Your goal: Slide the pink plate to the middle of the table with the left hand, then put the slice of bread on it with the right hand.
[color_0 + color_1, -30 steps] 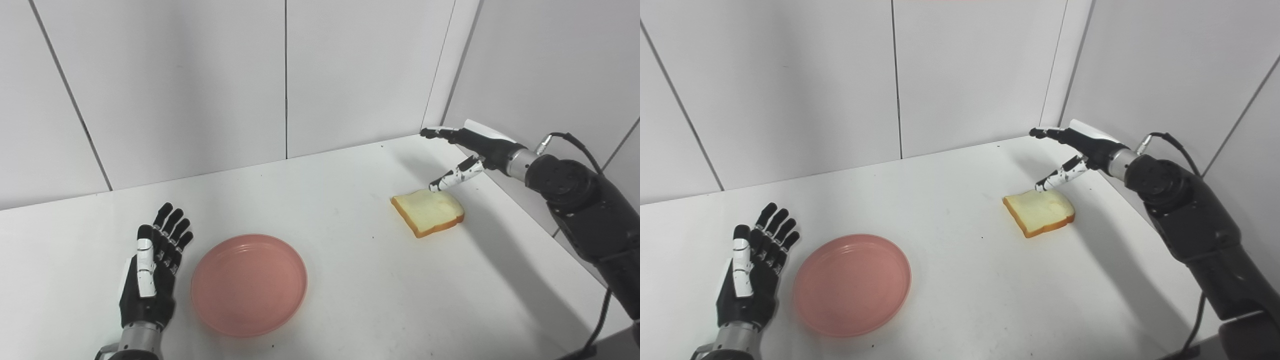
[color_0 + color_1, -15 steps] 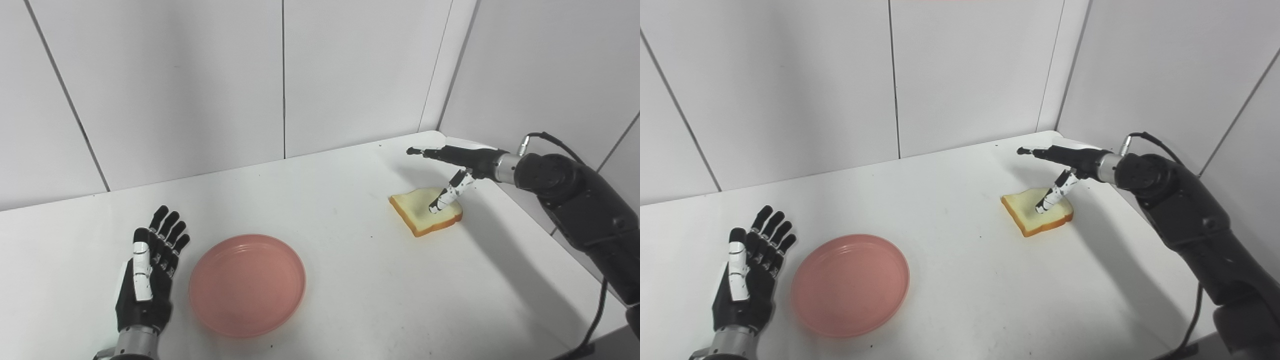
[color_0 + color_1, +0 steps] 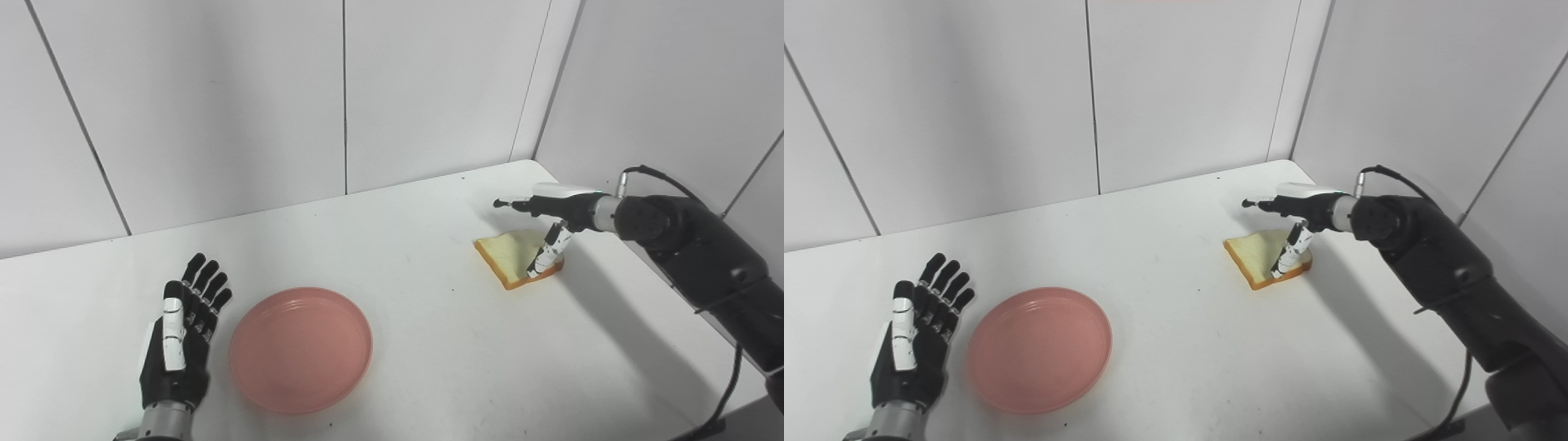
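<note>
- Right hand (image 3: 548, 217): a black-and-white robot hand reaching in from the right over the slice. Its fingers (image 3: 511, 201) extend level to the left, above and apart from the bread. Its thumb (image 3: 544, 254) hangs down, the tip at the slice's near-right edge. The hand is spread and has hold of nothing; actual contact of the thumb with the crust cannot be told from either view.
- Slice of bread (image 3: 513, 254): a pale, square slice with a tan crust, lying on the right part of the white table (image 3: 429, 343), near the right wall. It lies flat.
- Pink round plastic plate (image 3: 300, 348): shallow and empty, lying on the near-left part of the table, somewhat left of the middle and well apart from the bread.
- Left hand (image 3: 180, 343): black, with a white thumb, just beside the plate's left rim, palm facing the plate, fingers straight and apart. It holds nothing and is not seen to touch the rim.
- Governing relation: the slice lies directly beneath the right hand, between the fingers above and the thumb at its near edge. The plate lies left of and nearer than the slice, so a carry would run leftward and toward the robot.
- Judged stage: grasping the bread, not yet secured.
</note>
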### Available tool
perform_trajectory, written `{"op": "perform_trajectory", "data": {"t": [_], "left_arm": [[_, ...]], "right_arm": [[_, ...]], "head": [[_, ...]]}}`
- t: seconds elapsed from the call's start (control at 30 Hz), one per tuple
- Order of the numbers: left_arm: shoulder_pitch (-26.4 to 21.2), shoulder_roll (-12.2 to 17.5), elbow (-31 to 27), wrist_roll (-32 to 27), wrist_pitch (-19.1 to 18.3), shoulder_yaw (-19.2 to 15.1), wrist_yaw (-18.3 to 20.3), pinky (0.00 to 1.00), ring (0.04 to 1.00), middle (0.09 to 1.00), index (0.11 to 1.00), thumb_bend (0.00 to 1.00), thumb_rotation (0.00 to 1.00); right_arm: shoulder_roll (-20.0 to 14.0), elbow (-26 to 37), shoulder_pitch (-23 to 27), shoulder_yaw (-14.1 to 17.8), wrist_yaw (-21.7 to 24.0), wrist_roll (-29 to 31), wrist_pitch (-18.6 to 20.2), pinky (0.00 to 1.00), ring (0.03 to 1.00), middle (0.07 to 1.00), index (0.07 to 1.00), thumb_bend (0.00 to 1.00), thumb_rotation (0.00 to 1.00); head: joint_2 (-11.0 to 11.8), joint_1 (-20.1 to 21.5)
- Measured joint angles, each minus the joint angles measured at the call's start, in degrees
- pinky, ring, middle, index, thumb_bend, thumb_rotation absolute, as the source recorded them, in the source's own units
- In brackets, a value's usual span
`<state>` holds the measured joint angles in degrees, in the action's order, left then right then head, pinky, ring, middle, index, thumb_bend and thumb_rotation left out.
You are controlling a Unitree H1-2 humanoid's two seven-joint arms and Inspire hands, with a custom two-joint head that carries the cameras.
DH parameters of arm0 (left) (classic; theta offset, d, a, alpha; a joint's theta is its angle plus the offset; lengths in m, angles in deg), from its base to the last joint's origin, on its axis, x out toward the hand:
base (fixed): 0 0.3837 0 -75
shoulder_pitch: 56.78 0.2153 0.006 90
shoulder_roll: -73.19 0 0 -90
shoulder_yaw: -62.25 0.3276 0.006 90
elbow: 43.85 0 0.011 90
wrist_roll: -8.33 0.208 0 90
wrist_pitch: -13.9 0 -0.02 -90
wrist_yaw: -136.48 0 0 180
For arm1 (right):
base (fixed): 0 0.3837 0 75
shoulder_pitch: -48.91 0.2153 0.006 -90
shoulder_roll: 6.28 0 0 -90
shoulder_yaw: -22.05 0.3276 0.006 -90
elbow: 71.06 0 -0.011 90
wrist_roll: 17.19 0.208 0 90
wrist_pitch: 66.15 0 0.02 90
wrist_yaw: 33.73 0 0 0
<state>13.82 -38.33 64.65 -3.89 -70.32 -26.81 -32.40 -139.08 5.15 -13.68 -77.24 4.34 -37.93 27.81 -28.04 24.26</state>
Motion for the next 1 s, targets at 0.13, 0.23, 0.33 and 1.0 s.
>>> {"op": "perform_trajectory", "data": {"t": [0.13, 0.23, 0.33, 1.0], "left_arm": [[0.0, 0.0, 0.0, 0.0, 0.0, 0.1, 0.0, 0.92, 0.931, 0.938, 0.908, 0.72, 0.96], [0.0, 0.0, 0.0, 0.0, 0.0, 0.1, 0.0, 0.92, 0.929, 0.935, 0.906, 0.72, 0.96], [0.1, 0.1, -0.2, 0.0, 0.0, 0.2, 0.0, 0.92, 0.927, 0.934, 0.902, 0.73, 0.96], [0.9, 0.1, -1.5, -0.1, -1.5, 0.4, 0.0, 0.92, 0.93, 0.935, 0.908, 0.71, 0.97]], "right_arm": [[0.0, -0.4, 1.4, -0.4, 0.3, -0.3, 0.0, 0.88, 1.0, 1.0, 0.984, 1.0, 0.12], [0.1, -1.3, 2.2, -1.4, 0.4, -1.2, 0.0, 0.87, 1.0, 1.0, 0.984, 1.0, 0.11], [0.4, -1.5, 2.4, -2.6, 0.5, -2.9, 0.0, 0.88, 1.0, 1.0, 0.977, 1.0, 0.11], [2.3, -3.0, 4.5, -7.4, 1.3, -13.4, -0.3, 1.0, 1.0, 1.0, 0.999, 1.0, 0.17]], "head": [[-0.3, -0.1], [-0.3, -0.1], [-0.5, -0.2], [-1.3, 0.0]]}}
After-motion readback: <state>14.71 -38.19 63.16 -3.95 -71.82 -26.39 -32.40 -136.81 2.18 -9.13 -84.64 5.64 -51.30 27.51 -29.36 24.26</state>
